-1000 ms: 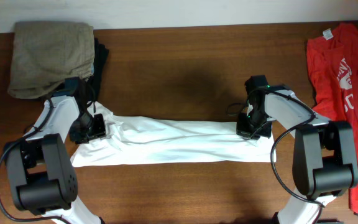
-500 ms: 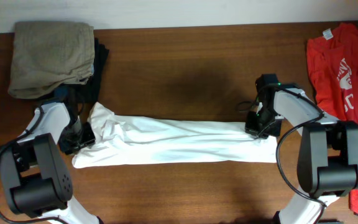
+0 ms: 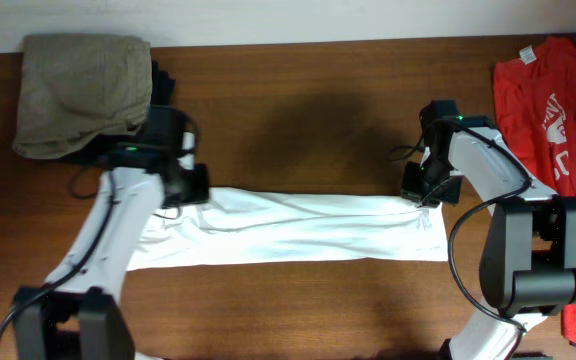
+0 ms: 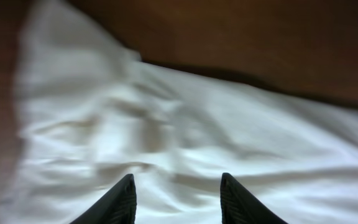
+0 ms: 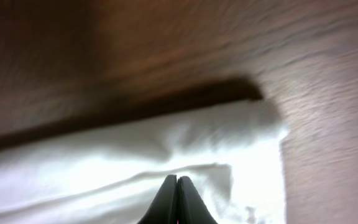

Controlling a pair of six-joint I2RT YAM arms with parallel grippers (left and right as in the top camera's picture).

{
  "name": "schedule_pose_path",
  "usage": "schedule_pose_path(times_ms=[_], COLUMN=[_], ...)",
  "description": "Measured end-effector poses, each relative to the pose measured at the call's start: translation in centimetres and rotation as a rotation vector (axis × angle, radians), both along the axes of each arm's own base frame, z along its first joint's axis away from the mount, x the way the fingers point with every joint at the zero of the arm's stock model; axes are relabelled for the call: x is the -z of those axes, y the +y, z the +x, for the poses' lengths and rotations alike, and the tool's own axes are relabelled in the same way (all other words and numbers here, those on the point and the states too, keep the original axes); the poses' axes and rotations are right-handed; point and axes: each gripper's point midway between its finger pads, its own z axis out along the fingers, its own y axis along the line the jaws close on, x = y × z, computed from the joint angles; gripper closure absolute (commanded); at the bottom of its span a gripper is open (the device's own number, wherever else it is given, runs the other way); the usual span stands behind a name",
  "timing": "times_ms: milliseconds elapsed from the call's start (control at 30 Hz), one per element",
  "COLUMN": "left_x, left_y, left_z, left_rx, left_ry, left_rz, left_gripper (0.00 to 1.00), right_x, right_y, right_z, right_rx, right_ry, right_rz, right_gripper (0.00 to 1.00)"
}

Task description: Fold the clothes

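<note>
The white T-shirt (image 3: 288,228) lies as a long narrow strip across the front of the wooden table; its print is hidden. My left gripper (image 3: 186,187) is open over the strip's upper left part; in the left wrist view its fingers (image 4: 178,186) are spread above wrinkled white cloth (image 4: 229,124), holding nothing. My right gripper (image 3: 420,192) is at the strip's upper right corner. In the right wrist view its fingers (image 5: 177,180) are pressed shut, with a crease of the white cloth (image 5: 104,162) running into the tips.
A folded khaki garment (image 3: 83,90) lies at the back left on a black garment (image 3: 163,85), just behind my left arm. A red T-shirt with white print (image 3: 543,110) lies at the right edge. Bare wood (image 3: 298,120) lies behind the strip.
My left gripper left the shirt's left end and moved up and right over the strip. My right gripper moved right, then back, drawing the shirt's right end with it.
</note>
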Motion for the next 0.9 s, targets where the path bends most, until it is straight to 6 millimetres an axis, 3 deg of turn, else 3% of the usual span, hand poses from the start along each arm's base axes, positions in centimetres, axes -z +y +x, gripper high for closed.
schedule_pose_path(times_ms=[67, 133, 233, 400, 600, 900], left_x=[1.6, 3.2, 6.6, 9.8, 9.7, 9.8], left_y=[-2.1, -3.0, -2.8, -2.1, -0.2, 4.8], left_z=[-0.6, -1.0, -1.6, -2.5, -2.0, -1.5], left_rx=[0.06, 0.08, 0.08, 0.063, 0.002, -0.154], left_ry=[0.052, 0.101, 0.204, 0.306, 0.304, 0.304], left_rz=[0.001, 0.003, 0.022, 0.039, 0.034, -0.003], left_gripper=[0.66, 0.68, 0.76, 0.78, 0.77, 0.77], right_x=[-0.1, -0.1, -0.1, 1.4, 3.1, 3.3], right_y=[0.9, 1.7, 3.2, 3.7, 2.9, 2.0], right_z=[-0.5, -0.9, -1.2, -2.3, -3.6, -3.4], right_rx=[-0.019, -0.04, -0.078, -0.091, -0.035, 0.103], right_ry=[0.02, 0.033, 0.04, 0.058, 0.081, 0.053], right_rz=[0.035, 0.057, 0.079, 0.09, 0.099, 0.211], right_gripper=[0.96, 0.96, 0.96, 0.96, 0.96, 0.96])
